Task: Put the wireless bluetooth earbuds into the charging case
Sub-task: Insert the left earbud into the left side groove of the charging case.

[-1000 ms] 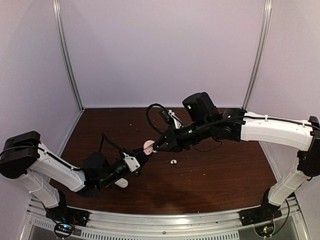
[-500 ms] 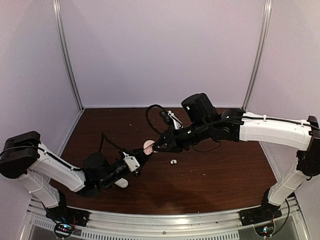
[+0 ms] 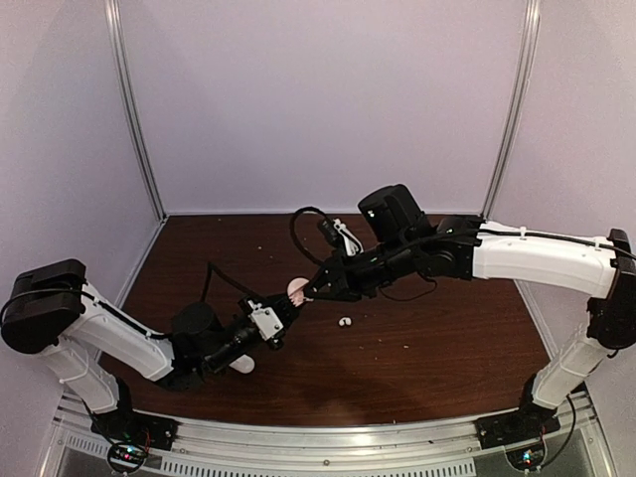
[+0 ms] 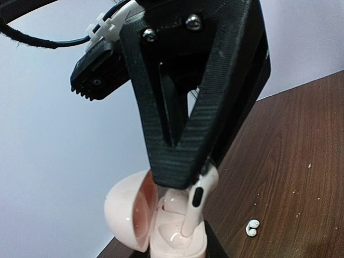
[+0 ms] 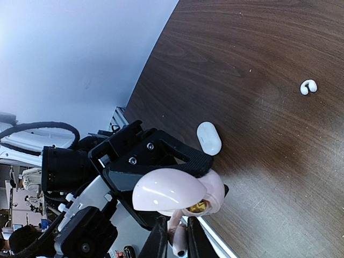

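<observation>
Our left gripper (image 3: 282, 313) clamps an open pink plastic charging case (image 5: 172, 194); our right gripper (image 5: 176, 236) pinches a pale stemmed earbud (image 4: 194, 200) over it. Right wrist, unlike left, shows a white oval case (image 5: 209, 137) nearby.

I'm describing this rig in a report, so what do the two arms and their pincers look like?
The left arm and right arm share white shell links and bulky black joints, with black cables looping near the wrists. The left pincer and right pincer are black textured plastic; the right's triangular finger carries silver screws.
</observation>
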Robot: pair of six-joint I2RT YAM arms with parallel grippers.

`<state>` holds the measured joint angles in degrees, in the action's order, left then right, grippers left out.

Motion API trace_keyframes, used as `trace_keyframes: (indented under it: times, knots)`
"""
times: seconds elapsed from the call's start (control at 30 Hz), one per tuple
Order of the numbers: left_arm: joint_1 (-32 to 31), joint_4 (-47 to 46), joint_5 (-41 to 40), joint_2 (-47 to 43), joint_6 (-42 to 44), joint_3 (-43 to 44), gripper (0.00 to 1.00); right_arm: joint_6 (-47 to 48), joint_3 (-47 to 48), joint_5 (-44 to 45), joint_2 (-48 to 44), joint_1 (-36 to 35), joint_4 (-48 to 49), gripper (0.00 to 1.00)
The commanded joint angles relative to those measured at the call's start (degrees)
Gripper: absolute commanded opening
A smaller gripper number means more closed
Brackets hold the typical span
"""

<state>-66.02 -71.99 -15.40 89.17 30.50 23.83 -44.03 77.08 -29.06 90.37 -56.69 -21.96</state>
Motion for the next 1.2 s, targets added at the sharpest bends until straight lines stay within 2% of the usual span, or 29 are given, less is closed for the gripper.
trace_keyframes:
  times: [0.0,0.57,1.17]
  knots:
    - [-0.51,-1.69,-1.51,0.48,-0.53,2.06,0.00,-0.70,1.58,2.08,0.68,0.14,0.22,0.14]
    - [-0.59,-3.04,-0.95,0.24,-2.22,2.36,0.00,-0.07,2.04,7.18,0.03,-0.40,-0.55,0.08]
    - [-0.50,-4.51,-0.37,-1.21,-4.75,1.49,0.00,-0.36,2.99,7.45,-0.27,-1.06,0.31,0.26]
